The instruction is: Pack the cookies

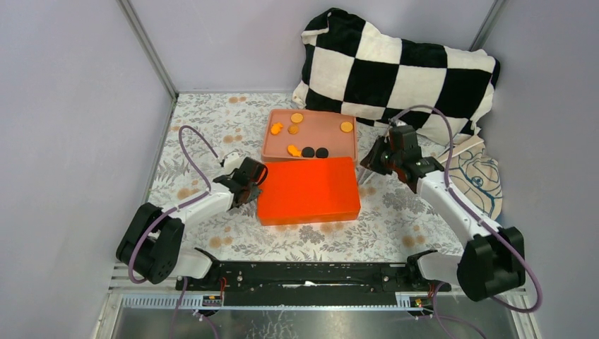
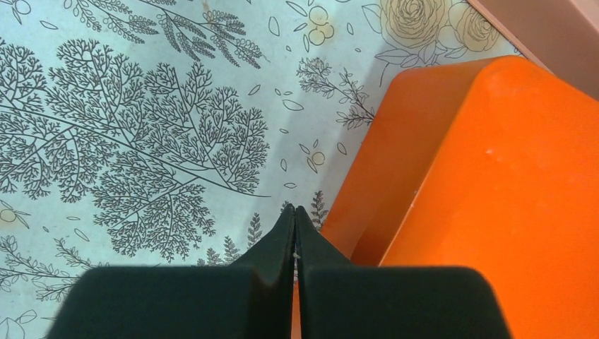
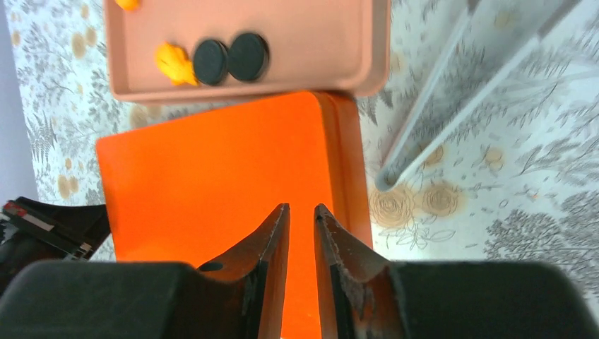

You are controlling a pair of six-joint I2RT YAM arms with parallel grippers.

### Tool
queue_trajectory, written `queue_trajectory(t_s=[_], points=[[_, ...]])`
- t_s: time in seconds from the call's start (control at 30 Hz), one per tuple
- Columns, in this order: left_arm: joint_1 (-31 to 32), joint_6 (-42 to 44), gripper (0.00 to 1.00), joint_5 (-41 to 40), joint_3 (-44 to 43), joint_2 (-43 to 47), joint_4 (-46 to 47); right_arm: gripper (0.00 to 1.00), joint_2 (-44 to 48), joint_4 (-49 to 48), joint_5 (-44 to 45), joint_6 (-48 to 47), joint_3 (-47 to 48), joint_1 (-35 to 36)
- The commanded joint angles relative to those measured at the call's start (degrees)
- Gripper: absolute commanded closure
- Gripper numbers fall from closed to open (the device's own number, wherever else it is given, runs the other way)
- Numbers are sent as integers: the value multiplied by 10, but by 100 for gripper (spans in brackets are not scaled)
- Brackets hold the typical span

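Several cookies lie in a pink tray [image 1: 337, 145] at the back: orange ones [image 1: 297, 118] and two black ones [image 1: 315, 152]. The right wrist view shows the tray [image 3: 318, 42] with two black cookies [image 3: 229, 58] and an orange one [image 3: 175, 62]. A closed orange box [image 1: 309, 191] lies just in front of the tray. My left gripper [image 1: 254, 176] [image 2: 294, 210] is shut and empty, low at the box's left edge [image 2: 494, 183]. My right gripper [image 1: 373, 159] [image 3: 300, 208] hovers over the box's right part [image 3: 212, 169], its jaws a narrow gap apart with nothing between them.
A black-and-white checkered pillow [image 1: 395, 67] leans at the back right. A printed cloth [image 1: 480, 176] lies by the right wall. A pair of thin grey tongs lies on the floral tablecloth right of the box. Grey walls enclose the table.
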State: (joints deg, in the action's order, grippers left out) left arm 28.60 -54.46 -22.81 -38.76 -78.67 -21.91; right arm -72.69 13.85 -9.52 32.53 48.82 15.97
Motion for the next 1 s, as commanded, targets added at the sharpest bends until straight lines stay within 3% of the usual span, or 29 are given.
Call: queue_trajectory(t_s=[0.0, 0.3, 0.57, 0.7, 0.97], points=[[5, -5, 100, 16, -10, 0, 29, 73, 17, 118, 138, -54, 74, 38], [5, -2, 100, 21, -12, -11, 36, 73, -35, 120, 83, -80, 79, 96], [6, 10, 100, 24, -17, -6, 42, 74, -65, 108, 62, -61, 17, 123], [7, 23, 100, 25, -14, 7, 51, 73, -52, 121, 90, -49, -18, 124], [7, 44, 100, -25, -23, 78, 8, 69, -1, 117, 92, -57, 47, 124]])
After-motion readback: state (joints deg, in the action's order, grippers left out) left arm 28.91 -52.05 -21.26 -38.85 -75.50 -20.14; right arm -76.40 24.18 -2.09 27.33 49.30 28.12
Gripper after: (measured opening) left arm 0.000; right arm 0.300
